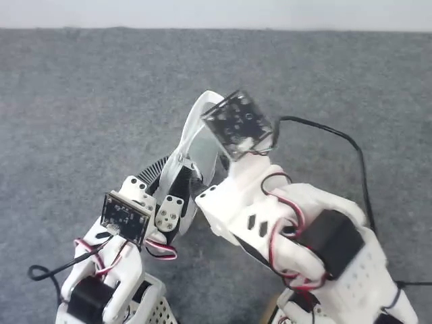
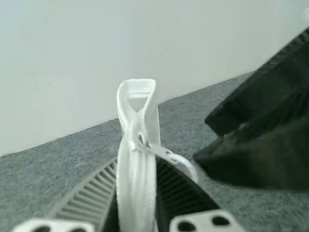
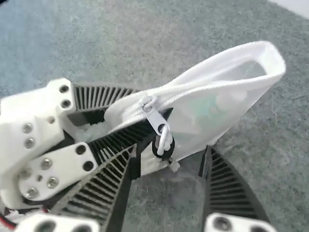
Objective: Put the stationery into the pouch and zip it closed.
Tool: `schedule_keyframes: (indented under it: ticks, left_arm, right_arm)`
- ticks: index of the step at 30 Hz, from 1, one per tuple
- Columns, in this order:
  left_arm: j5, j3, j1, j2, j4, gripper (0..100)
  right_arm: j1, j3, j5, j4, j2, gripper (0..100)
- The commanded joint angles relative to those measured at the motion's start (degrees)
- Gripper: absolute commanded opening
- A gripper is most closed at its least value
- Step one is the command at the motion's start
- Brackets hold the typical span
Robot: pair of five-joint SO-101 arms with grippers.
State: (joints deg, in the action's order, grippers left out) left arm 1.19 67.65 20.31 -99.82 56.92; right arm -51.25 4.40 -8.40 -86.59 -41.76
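Above a grey carpet-like surface (image 1: 81, 101), the left of two robot arms holds a white mesh pouch (image 3: 217, 96), lifted clear of the surface. The left gripper (image 2: 137, 164) is clamped on one end of the pouch, w/ its black ribbed jaws pressed to either side of the fabric, and the pouch stands edge-on out of it. The right gripper (image 3: 171, 150) is part open and has nothing in it. Its two jaws stand apart, w/ the pouch's near corner btwn their tips, close to the end the left gripper holds.

The zip slider (image 3: 150, 107) sits on the zip edge near the left gripper. Its silver pull tab (image 3: 159, 126) lies against the pouch's side, btwn the right gripper's jaws and just beyond their tips. Can't tell whether either jaw touches the tab. Pale greenish shapes (image 3: 205, 104) show through the mesh, prob. the stationery, already inside. From the slider the zip line runs to the far end, where the pouch seems to gape a little. How much of the zip is shut can't be made out.

Judgement: packing looks done, and the step in hand is the zipping. The next move calls for the right gripper to close on the tab. The tab is small, thin and loose, so aim must be fine. It must then be drawn along the zip line to the far end while the left gripper anchors its end. Risks: the jaws pinch mesh instead of the tab, or the pouch slips.
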Motion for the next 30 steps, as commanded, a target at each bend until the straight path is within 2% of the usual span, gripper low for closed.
schedule_keyframes:
  ticks: [1, 8, 18, 27, 30]
  left_arm:
    - [0.53, -1.27, 0.26, -0.70, 0.00, 1]
    - [0.53, -1.27, 0.26, -0.70, 0.00, 1]
    - [0.53, -1.27, 0.26, -0.70, 0.00, 1]
    - [0.53, -1.27, 0.26, -0.70, 0.00, 1]
    - [0.53, -1.27, 0.26, -0.70, 0.00, 1]
  right_arm:
    - [-0.04, 2.29, 1.85, 0.40, 1.01, 18.4]
    - [-0.04, 9.23, 5.19, -2.86, -3.47, 18.6]
    - [-0.04, 25.85, 5.54, 17.45, -7.87, 18.4]
    - [0.13, 26.64, 5.19, 20.53, -7.96, 18.4]
    - [2.24, 26.64, 5.10, 21.93, -7.96, 17.2]
